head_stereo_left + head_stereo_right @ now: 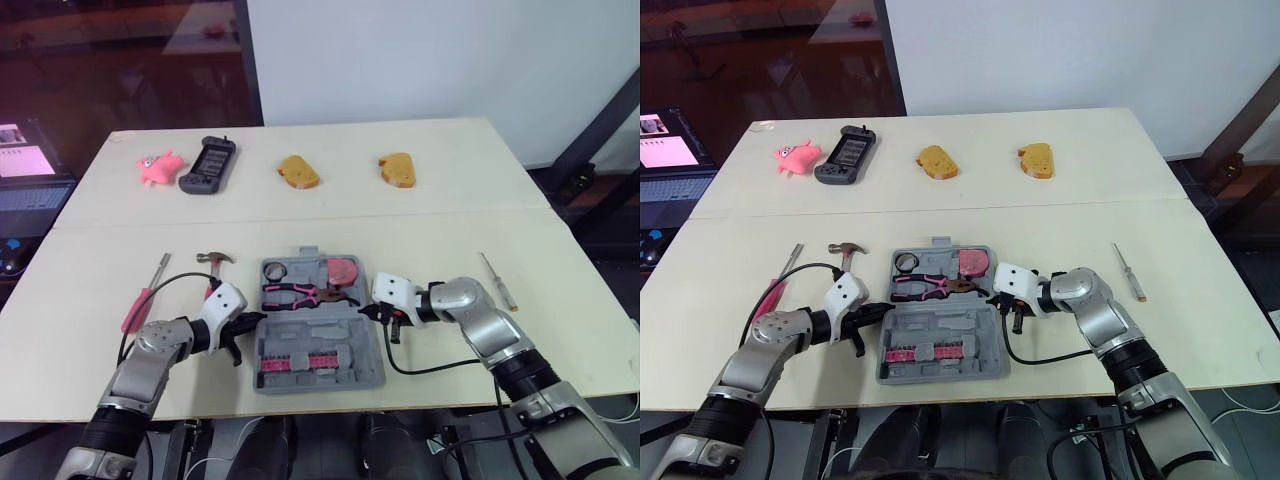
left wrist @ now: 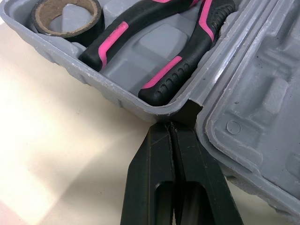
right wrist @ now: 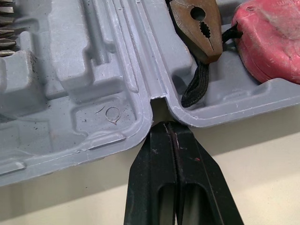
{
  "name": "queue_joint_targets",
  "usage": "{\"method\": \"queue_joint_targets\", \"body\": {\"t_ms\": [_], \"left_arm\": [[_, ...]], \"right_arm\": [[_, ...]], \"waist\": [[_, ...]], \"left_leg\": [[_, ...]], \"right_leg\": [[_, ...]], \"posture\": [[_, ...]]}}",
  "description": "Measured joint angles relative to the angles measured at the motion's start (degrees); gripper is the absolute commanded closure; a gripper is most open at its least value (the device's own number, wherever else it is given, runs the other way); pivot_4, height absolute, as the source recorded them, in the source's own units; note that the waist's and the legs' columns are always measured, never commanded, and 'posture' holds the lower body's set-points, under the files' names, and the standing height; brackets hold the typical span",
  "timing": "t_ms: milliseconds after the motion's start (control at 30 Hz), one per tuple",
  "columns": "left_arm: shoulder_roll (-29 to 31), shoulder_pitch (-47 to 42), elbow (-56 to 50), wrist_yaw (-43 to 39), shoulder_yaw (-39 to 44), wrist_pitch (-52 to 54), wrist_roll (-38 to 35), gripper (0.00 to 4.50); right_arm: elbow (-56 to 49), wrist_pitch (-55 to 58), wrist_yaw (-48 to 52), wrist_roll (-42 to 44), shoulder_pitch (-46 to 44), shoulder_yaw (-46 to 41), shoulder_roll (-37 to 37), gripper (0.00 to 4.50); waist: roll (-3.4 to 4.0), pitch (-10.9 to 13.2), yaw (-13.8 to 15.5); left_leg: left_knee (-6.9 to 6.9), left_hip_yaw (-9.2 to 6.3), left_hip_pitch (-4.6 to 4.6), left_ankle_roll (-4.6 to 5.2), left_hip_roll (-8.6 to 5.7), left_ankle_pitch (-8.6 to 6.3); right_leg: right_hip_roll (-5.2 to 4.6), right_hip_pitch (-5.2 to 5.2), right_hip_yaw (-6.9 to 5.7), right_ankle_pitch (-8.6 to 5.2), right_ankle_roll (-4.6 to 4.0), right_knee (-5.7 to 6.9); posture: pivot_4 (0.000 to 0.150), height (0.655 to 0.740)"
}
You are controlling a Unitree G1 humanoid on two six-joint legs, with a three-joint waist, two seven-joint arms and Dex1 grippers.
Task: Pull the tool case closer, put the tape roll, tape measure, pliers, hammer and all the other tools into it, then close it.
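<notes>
Presently, the tool case is found open at six o'clock on the counter; tape roll, pliers and tape measure are stowed. Hammer (case's ten o'clock), pink screwdriver (nine) and plain screwdriver (three) are unpacked. Jaws of left gripper and right gripper are closed, empty, at its hinge.

One grey tool case, lying open. Inside its far half: one tape roll, one pair of pliers and one red tape measure. In its near half: two pink racks of bits, the bits too small to count singly. Left of the case: one hammer. Two screwdrivers: a pink-handled screwdriver left of the case, a pale-handled screwdriver well to its right. Beyond the case: two toy bread slices, left slice and right slice; one pink toy pig; one black handheld device. Two grippers: left gripper and right gripper, one at each side edge of the case.
</notes>
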Motion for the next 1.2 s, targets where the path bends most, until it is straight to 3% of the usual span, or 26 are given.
{"method": "queue_joint_targets", "body": {"t_ms": [967, 1200], "left_arm": [[0.7, -1.5, 2.4, -0.4, 0.3, -1.6, 0.0, 4.44], [6.7, 0.4, 1.5, -1.3, 6.0, -2.6, -2.9, 4.44]], "right_arm": [[-0.5, 0.0, -1.0, -0.4, 0.5, -0.2, -0.3, 4.5], [-0.6, 1.3, 0.3, 2.2, 1.8, -2.9, -5.1, 4.5]], "waist": [[0.0, 0.0, -0.1], [0.0, 0.0, 0.0]], "left_leg": [[-0.01, 0.0, 0.04, 0.0, 0.01, 0.0], [-0.06, 0.01, 0.03, 0.0, 0.01, 0.0]], "right_leg": [[0.0, 0.03, 0.0, 0.0, 0.0, 0.0], [-0.04, 0.02, 0.0, -0.01, 0.0, -0.06]], "posture": [[0.15, 0.74], [0.15, 0.74]]}}
